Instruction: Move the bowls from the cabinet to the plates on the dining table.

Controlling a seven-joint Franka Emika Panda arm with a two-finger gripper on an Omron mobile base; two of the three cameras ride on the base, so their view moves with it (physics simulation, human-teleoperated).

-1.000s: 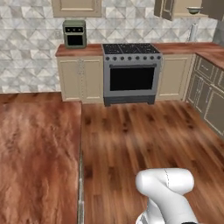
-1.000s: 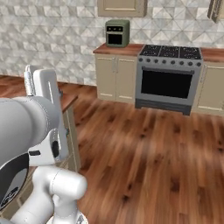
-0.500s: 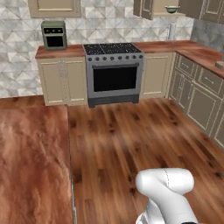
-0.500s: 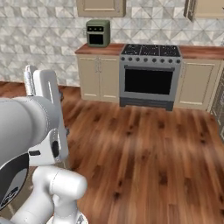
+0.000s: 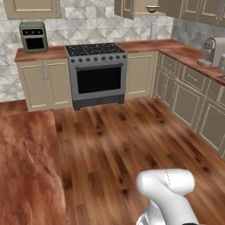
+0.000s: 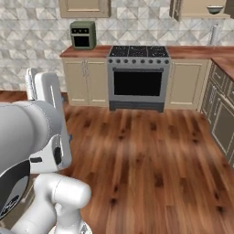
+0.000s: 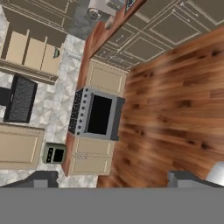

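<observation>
the step in hand looks like the approach – nothing has been fetched yet, and the robot stands out on the open floor facing the far wall of the kitchen. one bowl (image 5: 152,8) sits on the shelf of the open cabinet (image 5: 139,6) at the top of the left base view, right of centre; in the right base view the same bowl (image 6: 214,9) shows at the upper right corner. whether a second bowl is beside it cannot be told from here. the dining table (image 5: 26,171) fills the lower left of the left base view, its glossy top bare where it shows; no plates can be made out on that part.

the gripper (image 7: 111,178) has its two dark tips spread as wide as they go at the bottom of the hand view, with nothing between them.

the next move calls for closing in on the upper right of the scene, then raising the arm high enough to reach into the shelf – the bowl is well above the counter (image 5: 145,45) and well apart from the hand.

open room is generous: the wood floor (image 5: 132,132) runs clear through the middle of both base views. edges to mind are the table's side at left, the stove (image 5: 97,72) straight ahead, and the run of lower cupboards (image 5: 193,101) down the right side, which narrows the corner beneath the bowl.
</observation>
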